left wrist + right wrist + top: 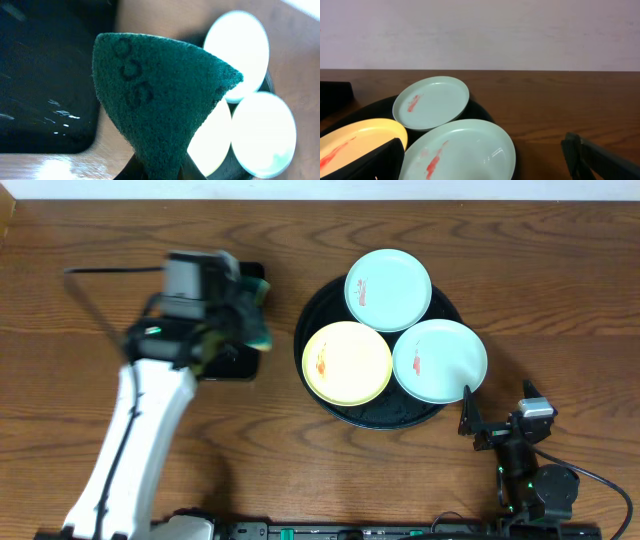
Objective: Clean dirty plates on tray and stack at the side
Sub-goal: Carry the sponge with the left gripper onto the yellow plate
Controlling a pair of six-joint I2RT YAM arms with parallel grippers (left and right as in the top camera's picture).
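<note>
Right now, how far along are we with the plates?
Done: nothing yet. The yellow plate, upper mint plate and lower mint plate all sit on the round tray with red smears; none is stacked beside it. In hand: the left jaws are shut on the green scouring pad, left of the tray. The right jaws stand open, empty. Left: wiping and stacking all three.

Three plates (347, 362): two mint-blue, one yellow. One round tray (385, 412), one rectangular tray (45, 100), one green scouring pad (160, 100).
</note>
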